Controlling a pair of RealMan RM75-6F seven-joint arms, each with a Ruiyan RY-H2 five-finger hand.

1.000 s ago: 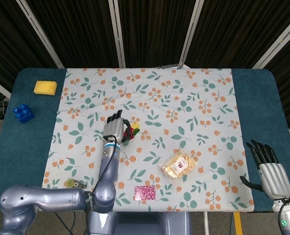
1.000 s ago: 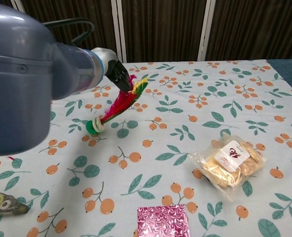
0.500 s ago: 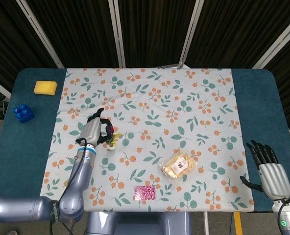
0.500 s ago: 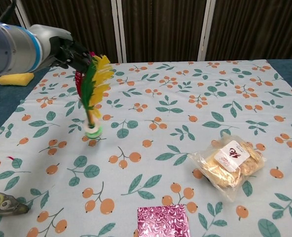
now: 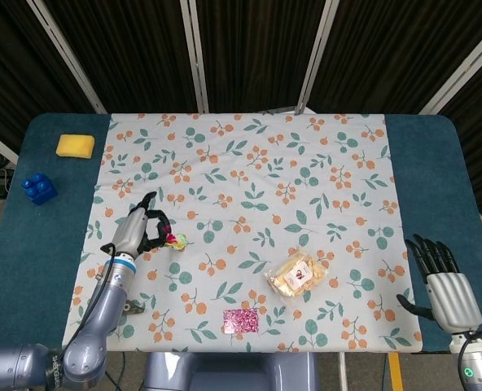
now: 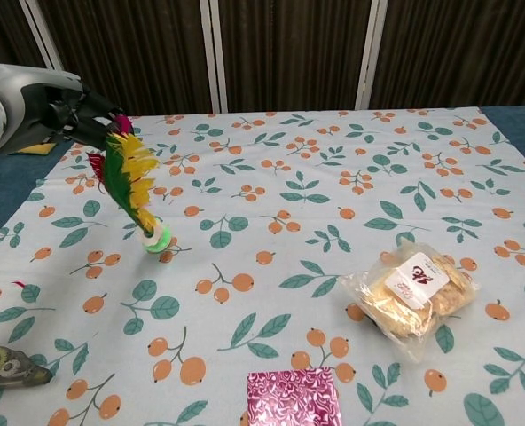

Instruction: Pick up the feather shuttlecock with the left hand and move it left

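The feather shuttlecock (image 6: 131, 188) has red, green and yellow feathers and a green-and-white base (image 6: 156, 240) that hangs just above the floral cloth, pointing down and right. My left hand (image 6: 63, 114) holds it by the feather tops at the left of the cloth. From the head camera the same left hand (image 5: 139, 230) curls around the shuttlecock (image 5: 173, 239), with the lower feathers and green base showing. My right hand (image 5: 443, 281) rests at the table's front right corner, fingers spread and holding nothing.
A clear snack bag (image 6: 411, 294) lies at centre right, a shiny pink packet (image 6: 293, 397) near the front edge. A tape dispenser (image 6: 7, 367) sits front left. A yellow sponge (image 5: 75, 146) and blue block (image 5: 39, 188) lie on the blue table (image 5: 46, 252) at the far left.
My left hand has carried the shuttlecock steadily leftward across the cloth. The feathers swung from leaning right to upright, then to leaning left. The right hand barely moved.
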